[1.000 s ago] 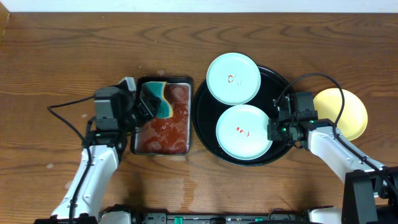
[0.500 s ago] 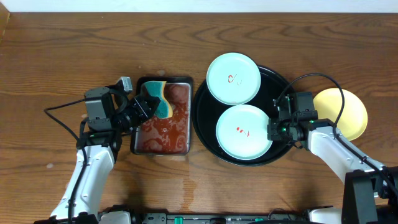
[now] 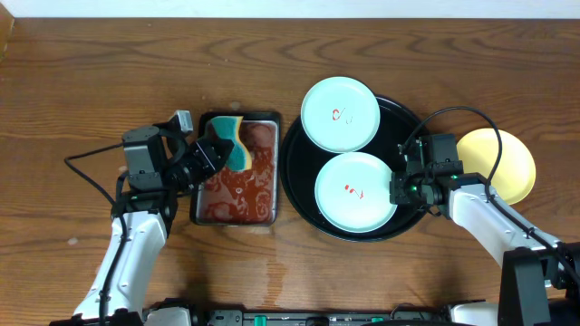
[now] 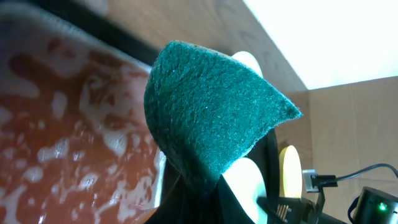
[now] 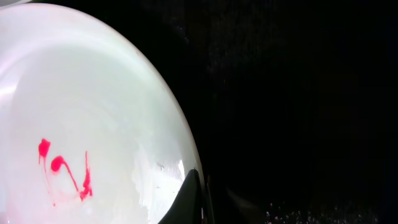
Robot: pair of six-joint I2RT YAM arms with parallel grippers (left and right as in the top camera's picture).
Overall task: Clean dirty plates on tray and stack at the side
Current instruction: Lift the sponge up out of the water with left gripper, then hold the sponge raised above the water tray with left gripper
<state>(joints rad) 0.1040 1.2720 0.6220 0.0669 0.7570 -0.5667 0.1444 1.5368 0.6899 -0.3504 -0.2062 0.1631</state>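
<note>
The black round tray (image 3: 295,172) holds two pale blue-white plates with red smears. One plate (image 3: 340,114) overlaps the tray's far rim. The other plate (image 3: 353,191) lies nearer, and my right gripper (image 3: 397,192) is shut on its right rim; the right wrist view shows the plate (image 5: 81,118), its red smear, my fingertip (image 5: 194,198) and the tray (image 5: 298,93). The pale yellow plate (image 3: 498,164) lies on the table right of the tray. My left gripper (image 3: 214,154) is shut on a teal and yellow sponge (image 3: 236,148) (image 4: 211,118) over the pan.
A rectangular black pan (image 3: 276,172) of foamy reddish liquid (image 4: 62,137) sits left of the tray, almost touching it. The right arm's cable arcs over the tray's right edge. A wall runs along the far table edge.
My left arm rose slightly, holding the sponge over the pan's far left corner, and is still moving. The right arm and plates have not moved.
</note>
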